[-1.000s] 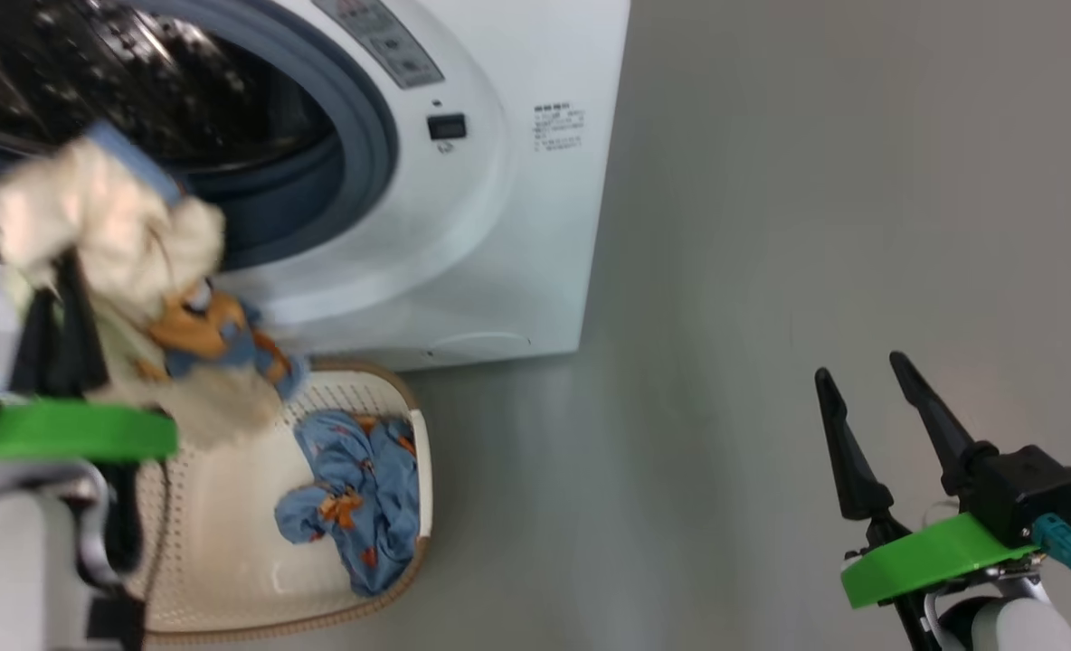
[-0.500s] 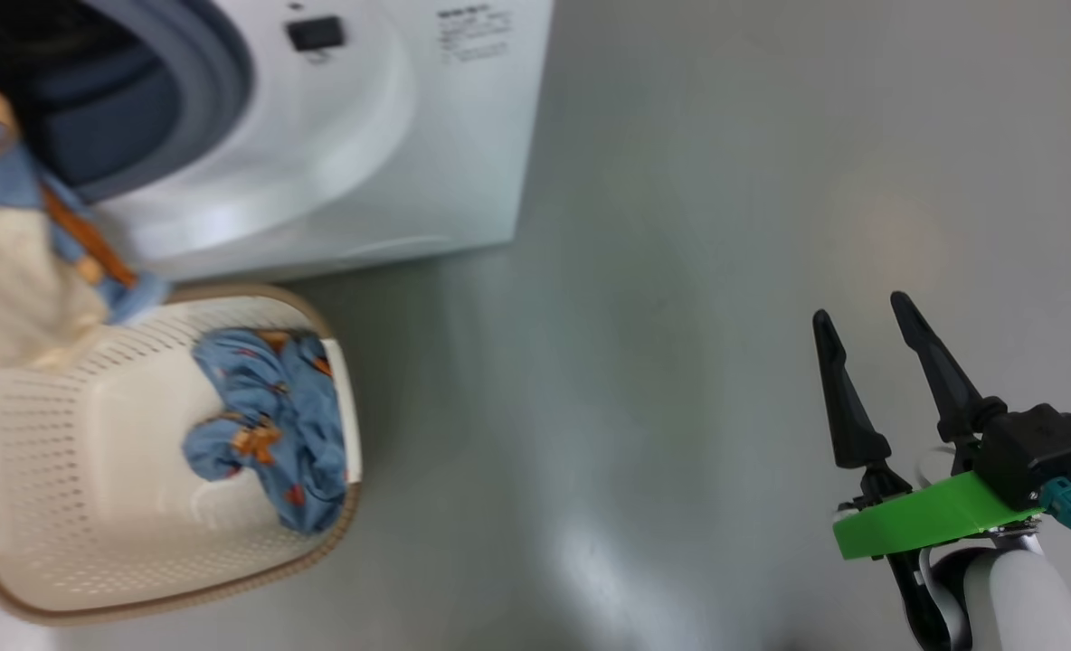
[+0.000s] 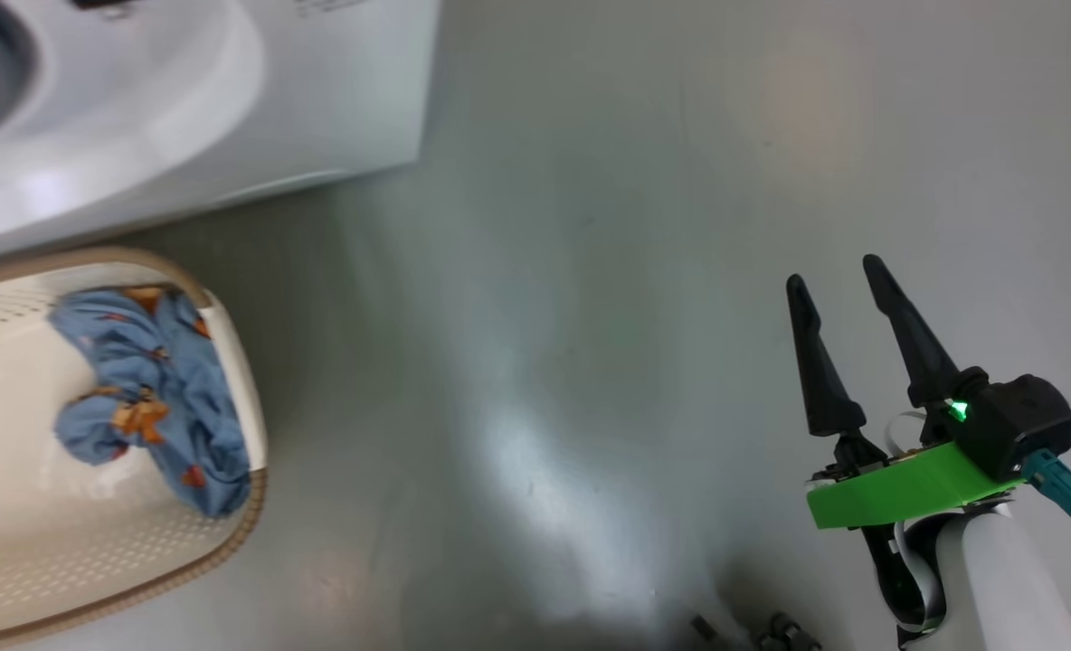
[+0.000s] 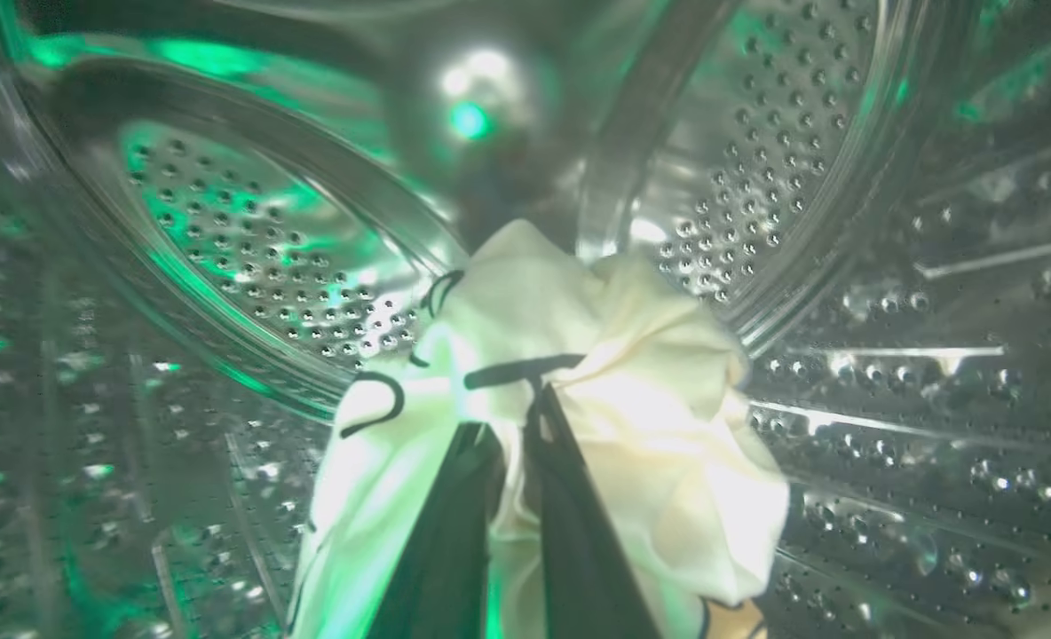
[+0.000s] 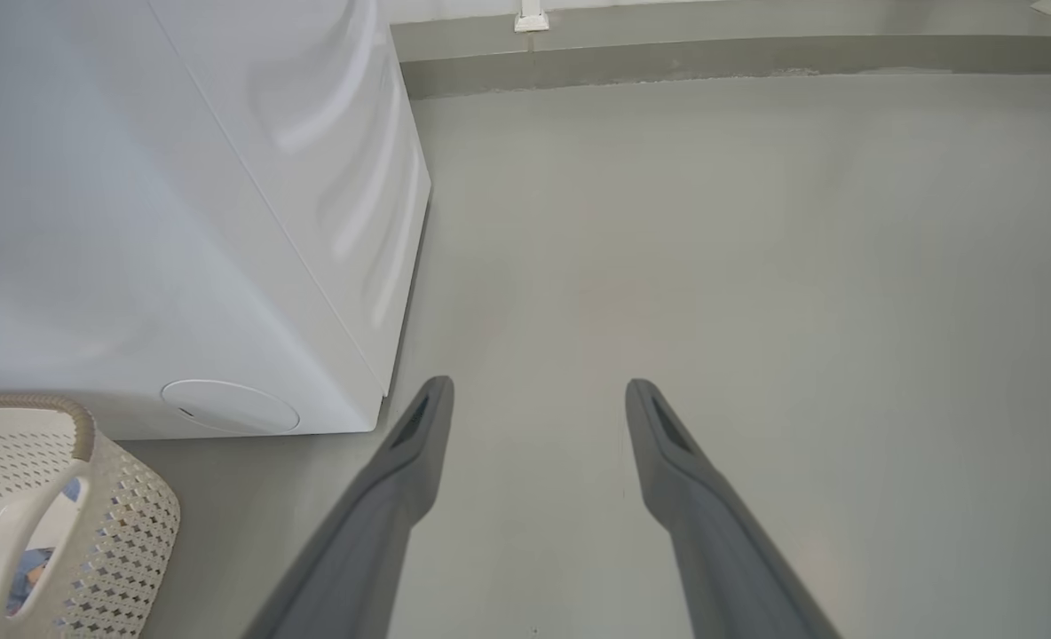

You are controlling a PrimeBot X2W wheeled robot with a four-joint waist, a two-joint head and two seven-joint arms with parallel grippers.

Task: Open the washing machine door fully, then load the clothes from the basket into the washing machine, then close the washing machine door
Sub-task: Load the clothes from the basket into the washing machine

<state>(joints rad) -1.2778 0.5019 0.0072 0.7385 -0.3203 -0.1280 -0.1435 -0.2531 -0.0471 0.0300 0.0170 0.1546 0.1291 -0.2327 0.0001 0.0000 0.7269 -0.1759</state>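
Left wrist view: you are looking into a perforated steel drum, green light glinting off the metal. Your left gripper is sitting inside it, its two dark fingers drawn close together and pinching a fold of the cream cloth. The cloth is bunching around and above the fingertips and draping down past them on both sides, with black printed lines showing on it. You cannot tell from here whether it is touching the drum wall. Head view: the washing machine is lying at the upper left, its white front curving away. The basket is standing on the grey floor just in front of it. The light blue cloth with orange figures is lying crumpled in the basket, against the wall on your right. Your right gripper is hovering at the lower right, well apart from the basket, fingers spread with nothing between them. Right wrist view: the same spread fingers are pointing out over the floor, with the machine's white side to their left and a corner of the basket at the lower left edge.
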